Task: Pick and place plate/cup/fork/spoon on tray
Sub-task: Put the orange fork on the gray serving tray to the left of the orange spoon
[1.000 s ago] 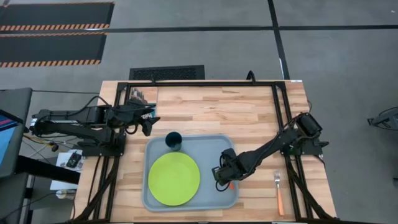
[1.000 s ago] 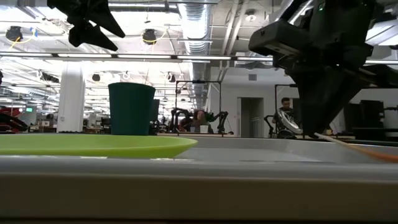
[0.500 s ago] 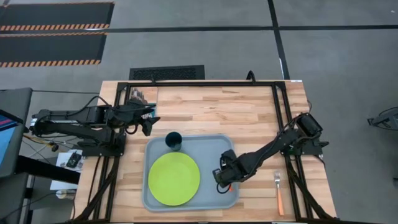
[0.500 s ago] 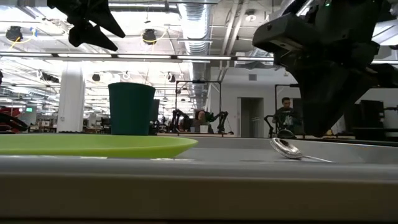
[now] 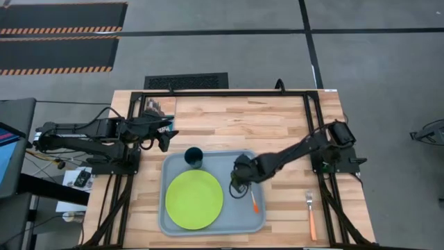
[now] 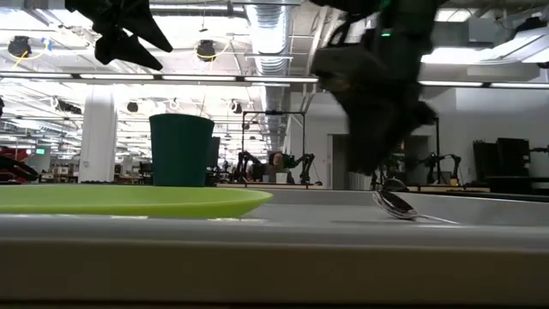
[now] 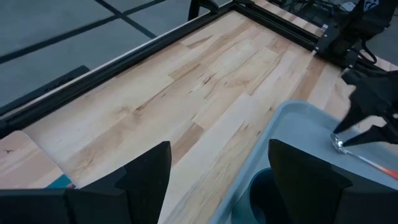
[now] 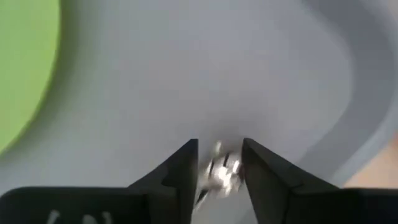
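While the left hand [image 5: 164,141] waited open beside the tray [image 5: 239,161], plate [image 5: 194,200], cup [image 5: 193,156] and spoon [image 5: 254,202] lay on it; the right hand [image 5: 238,189], open and empty, hovered over the spoon; the fork [image 5: 311,213] remained on the surface [image 5: 236,125].

Wooden butcher-block table [image 5: 236,125] sitting inside a black metal frame [image 5: 222,92]. Grey floor around it, carrying dark tape lines [image 5: 309,28] and black mats edged in orange-black hazard stripes [image 5: 59,35]. Black floor vent [image 5: 185,80] lying just beyond the table's far edge.
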Robot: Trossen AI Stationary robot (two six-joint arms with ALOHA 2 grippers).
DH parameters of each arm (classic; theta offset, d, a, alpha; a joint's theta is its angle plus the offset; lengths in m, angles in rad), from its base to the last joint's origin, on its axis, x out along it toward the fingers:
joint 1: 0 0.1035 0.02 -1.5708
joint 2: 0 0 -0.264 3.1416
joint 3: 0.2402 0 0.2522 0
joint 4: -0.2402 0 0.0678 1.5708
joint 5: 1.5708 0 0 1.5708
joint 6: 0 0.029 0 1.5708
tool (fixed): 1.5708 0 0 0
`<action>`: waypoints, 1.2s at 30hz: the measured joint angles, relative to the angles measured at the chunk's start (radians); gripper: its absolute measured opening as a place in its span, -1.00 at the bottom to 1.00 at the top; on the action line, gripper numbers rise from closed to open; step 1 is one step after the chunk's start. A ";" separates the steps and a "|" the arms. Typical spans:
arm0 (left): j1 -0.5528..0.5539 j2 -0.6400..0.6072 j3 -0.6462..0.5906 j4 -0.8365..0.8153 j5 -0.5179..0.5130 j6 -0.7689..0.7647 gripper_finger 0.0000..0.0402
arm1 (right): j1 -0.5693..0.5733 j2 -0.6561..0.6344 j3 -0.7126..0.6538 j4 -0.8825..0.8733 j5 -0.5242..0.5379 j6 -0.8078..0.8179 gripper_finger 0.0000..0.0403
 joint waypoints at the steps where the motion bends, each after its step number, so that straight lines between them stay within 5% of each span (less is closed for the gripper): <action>1: 0.000 0.000 0.000 0.000 0.000 0.000 0.28 | -0.013 0.000 0.003 0.024 -0.004 -0.025 -0.20; 36: 0.000 0.000 0.000 -0.009 -0.002 -0.017 0.28 | -0.017 0.077 0.004 0.092 -0.073 0.031 -0.28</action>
